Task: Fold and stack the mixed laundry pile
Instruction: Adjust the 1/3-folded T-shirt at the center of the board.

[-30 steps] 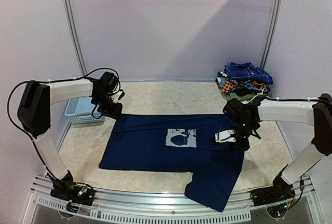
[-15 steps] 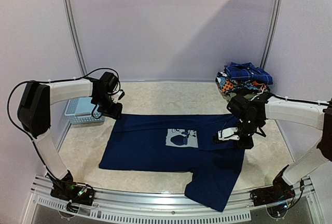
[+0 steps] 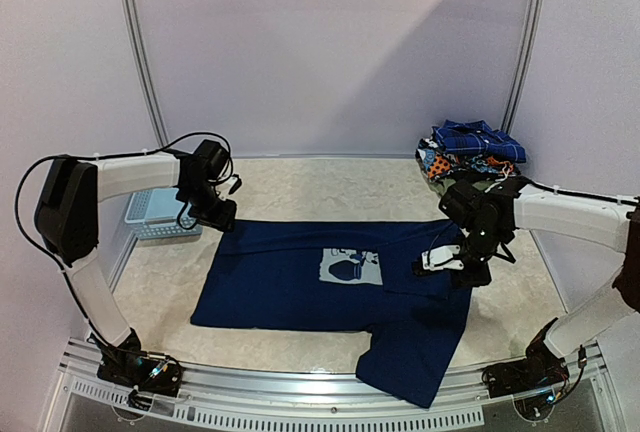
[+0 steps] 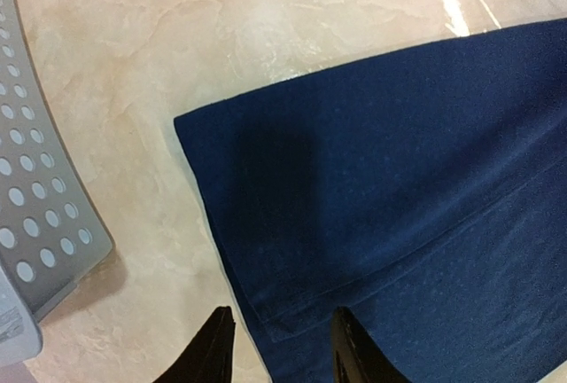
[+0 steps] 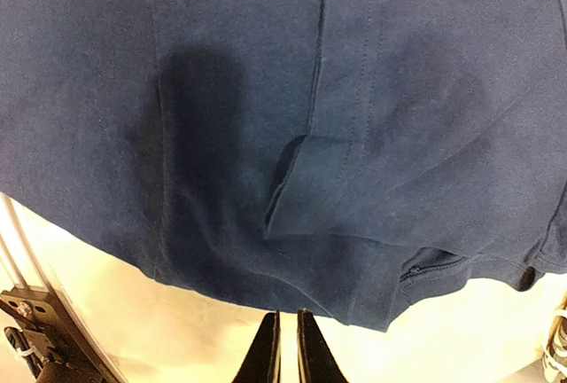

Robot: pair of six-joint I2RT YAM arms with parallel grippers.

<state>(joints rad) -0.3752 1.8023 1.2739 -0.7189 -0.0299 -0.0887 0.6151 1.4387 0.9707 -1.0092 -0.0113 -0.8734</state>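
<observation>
Two small changes at right: the arm has drifted toward frame right, and the right gripper (image 5: 288,340), closed a moment ago, now shows a thin slit and holds nothing. We read this as letting go of the T-shirt (image 3: 300,282), which lies spread mid-frame. The left gripper (image 4: 282,334) is unmoved, half open astride the hem corner. The pile (image 3: 475,157) waits upper right.

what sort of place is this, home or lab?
Probably a lab test booth, not a home: bare pale walls with curved poles, two arms bolted to a metal rail at the table edge, and staged laundry: a navy T-shirt spread out, a garment pile far right.
</observation>
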